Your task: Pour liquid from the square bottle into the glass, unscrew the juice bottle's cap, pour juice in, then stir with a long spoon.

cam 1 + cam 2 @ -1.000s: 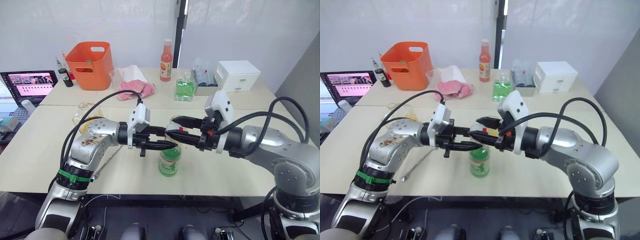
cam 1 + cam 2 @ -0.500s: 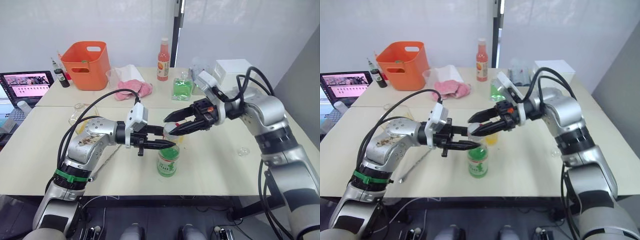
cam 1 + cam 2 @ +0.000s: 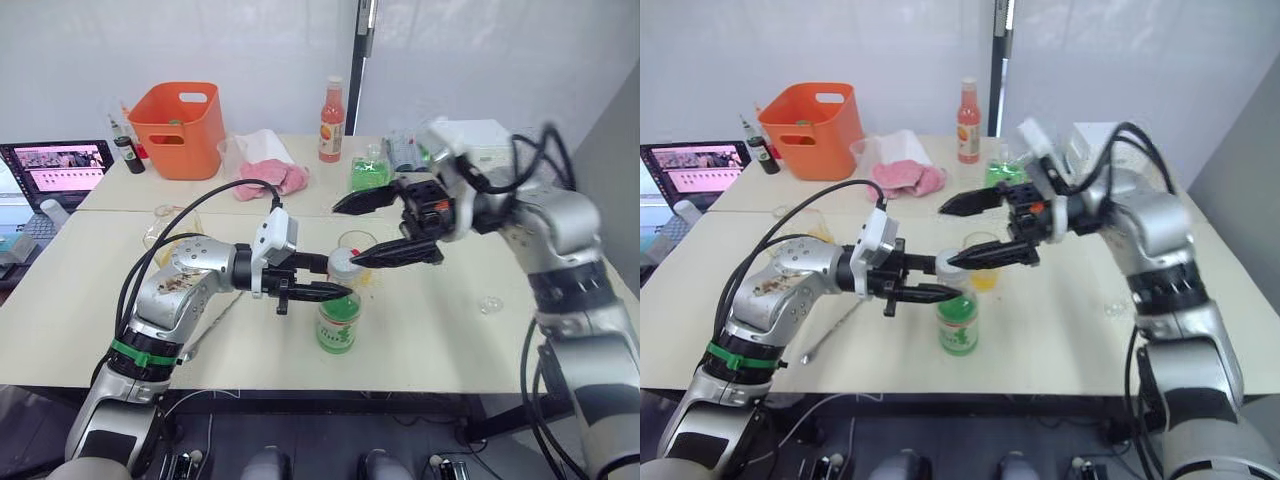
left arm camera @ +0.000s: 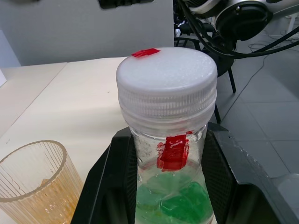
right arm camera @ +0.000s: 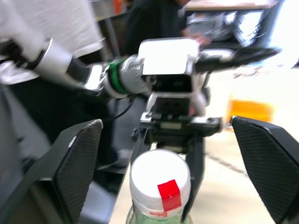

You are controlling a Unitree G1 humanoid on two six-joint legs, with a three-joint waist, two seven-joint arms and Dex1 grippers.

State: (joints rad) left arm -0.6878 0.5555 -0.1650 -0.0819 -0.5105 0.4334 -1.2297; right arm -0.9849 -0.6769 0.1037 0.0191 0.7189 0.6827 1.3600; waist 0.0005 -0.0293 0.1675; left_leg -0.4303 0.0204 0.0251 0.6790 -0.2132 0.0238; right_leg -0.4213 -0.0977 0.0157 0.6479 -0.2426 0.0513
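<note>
Juice bottle point(image 3: 338, 318) stands upright near the front edge of the table point(image 3: 60, 320), with the white cap point(image 4: 167, 76) seated on its neck. The left gripper point(image 3: 325, 279) is clamped around the neck just below the cap, one black finger on each side. The right gripper point(image 3: 365, 230) hangs above and slightly behind the cap, fingers spread wide and holding nothing. The glass point(image 4: 35, 179), containing orange-yellow liquid point(image 4: 56, 205), stands on the table just behind the bottle.
</note>
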